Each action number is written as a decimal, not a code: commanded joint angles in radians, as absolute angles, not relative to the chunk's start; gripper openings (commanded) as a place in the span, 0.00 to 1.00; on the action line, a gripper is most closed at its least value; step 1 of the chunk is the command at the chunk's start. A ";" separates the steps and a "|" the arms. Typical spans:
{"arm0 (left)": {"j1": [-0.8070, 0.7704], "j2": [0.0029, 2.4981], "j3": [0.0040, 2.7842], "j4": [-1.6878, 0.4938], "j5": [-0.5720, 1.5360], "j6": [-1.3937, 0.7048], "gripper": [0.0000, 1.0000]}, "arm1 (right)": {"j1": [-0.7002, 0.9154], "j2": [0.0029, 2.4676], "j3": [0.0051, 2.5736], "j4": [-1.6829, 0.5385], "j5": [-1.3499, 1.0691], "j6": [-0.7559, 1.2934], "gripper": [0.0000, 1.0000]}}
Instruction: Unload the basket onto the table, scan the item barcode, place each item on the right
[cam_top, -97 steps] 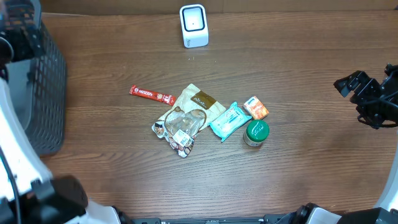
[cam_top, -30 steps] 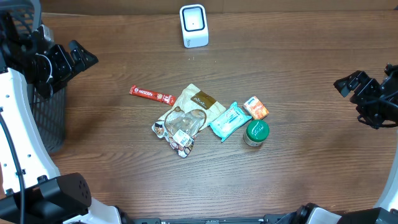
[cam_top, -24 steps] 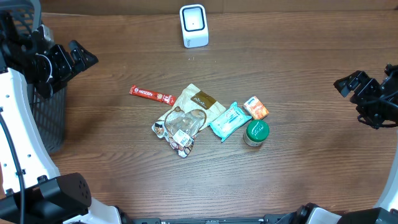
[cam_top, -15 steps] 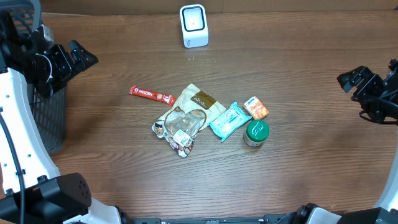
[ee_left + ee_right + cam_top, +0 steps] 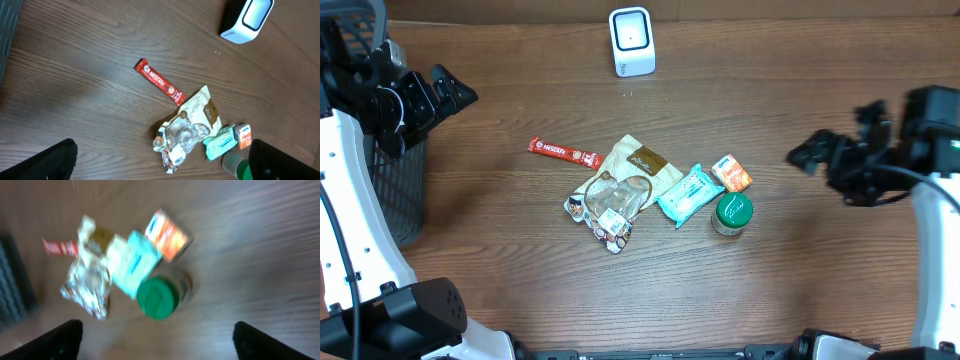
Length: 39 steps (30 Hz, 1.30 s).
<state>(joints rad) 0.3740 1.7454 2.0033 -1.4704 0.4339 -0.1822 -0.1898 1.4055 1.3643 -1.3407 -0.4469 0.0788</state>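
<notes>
In front of your one scanner [image 5: 631, 41] lie one red stick [image 5: 563, 152], one beige bag [image 5: 642, 162] with a clear window [image 5: 607, 205], one teal packet [image 5: 689, 193], one orange box [image 5: 731, 173] and one green-lidded jar [image 5: 731, 212]. The left gripper [image 5: 455, 93] and right gripper [image 5: 832, 141] both gape, empty.

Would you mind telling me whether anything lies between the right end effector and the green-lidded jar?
Nothing visible does. Only bare table lies between the open right end effector and the green-lidded jar.
</notes>
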 commanded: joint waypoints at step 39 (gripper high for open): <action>0.370 1.751 2.000 -1.469 0.434 -0.191 1.00 | 0.388 1.600 1.055 -1.003 0.026 0.464 1.00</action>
